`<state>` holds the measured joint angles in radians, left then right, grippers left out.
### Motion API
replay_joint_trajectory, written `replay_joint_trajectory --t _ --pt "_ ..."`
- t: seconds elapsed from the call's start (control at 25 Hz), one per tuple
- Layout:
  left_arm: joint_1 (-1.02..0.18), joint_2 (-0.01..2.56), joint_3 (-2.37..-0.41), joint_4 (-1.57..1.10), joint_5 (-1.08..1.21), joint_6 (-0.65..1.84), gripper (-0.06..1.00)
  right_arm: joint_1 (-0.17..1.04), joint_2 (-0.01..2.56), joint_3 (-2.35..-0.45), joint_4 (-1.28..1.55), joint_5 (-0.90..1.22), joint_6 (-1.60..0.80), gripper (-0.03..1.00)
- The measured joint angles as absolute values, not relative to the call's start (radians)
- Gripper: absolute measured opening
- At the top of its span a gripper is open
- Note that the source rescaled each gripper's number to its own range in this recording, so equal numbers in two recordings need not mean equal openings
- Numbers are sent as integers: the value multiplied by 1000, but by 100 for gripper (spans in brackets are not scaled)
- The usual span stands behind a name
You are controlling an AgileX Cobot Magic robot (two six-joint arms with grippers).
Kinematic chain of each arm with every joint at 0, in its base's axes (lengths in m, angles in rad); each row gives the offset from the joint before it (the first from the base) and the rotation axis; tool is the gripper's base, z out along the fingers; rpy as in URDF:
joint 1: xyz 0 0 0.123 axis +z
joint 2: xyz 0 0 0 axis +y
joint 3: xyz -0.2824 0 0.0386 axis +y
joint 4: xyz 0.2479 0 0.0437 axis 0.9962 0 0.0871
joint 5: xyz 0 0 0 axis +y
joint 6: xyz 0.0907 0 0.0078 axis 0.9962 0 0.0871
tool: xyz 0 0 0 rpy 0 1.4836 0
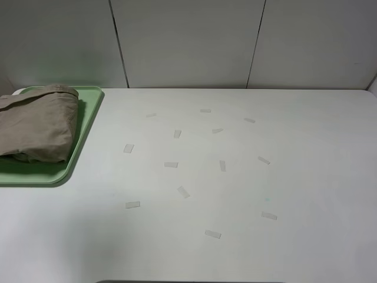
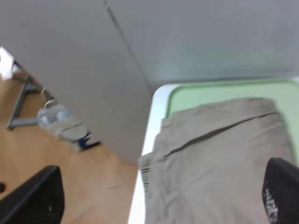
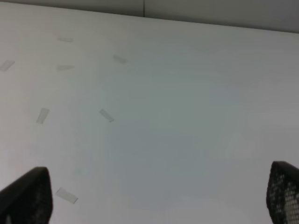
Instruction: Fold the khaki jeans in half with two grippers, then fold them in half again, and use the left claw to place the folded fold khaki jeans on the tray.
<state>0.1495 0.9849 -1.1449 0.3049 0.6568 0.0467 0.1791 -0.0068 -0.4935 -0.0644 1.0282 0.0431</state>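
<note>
- The exterior high view looks down from above the near edge of the white table [image 1: 247, 177], facing the grey wall panels [image 1: 188, 41] at twelve o'clock; it takes in most of the tabletop from some way off.
- The left wrist view sits close above the khaki jeans [image 2: 215, 158] on the tray [image 2: 224, 91], looking past the table's edge to a wooden floor [image 2: 60, 172]. It shares jeans [image 1: 38, 124] and tray [image 1: 85, 127], at nine o'clock in the high view.
- The right wrist view looks down at the bare tabletop [image 3: 187, 130], fairly near, sharing the tape strips [image 3: 106, 115], strips [image 1: 171, 164] that the high view shows mid-table.
</note>
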Motion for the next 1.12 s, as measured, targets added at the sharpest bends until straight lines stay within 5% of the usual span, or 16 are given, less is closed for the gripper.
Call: replay_joint_trajectory --t 0.36,1.12 --pt "149 645 -1039 165 769 153 100 179 -7 -494 -64 1028 43 100" --pt "149 239 -871 -38 1096 94 100 179 -7 -494 -64 1028 43 100"
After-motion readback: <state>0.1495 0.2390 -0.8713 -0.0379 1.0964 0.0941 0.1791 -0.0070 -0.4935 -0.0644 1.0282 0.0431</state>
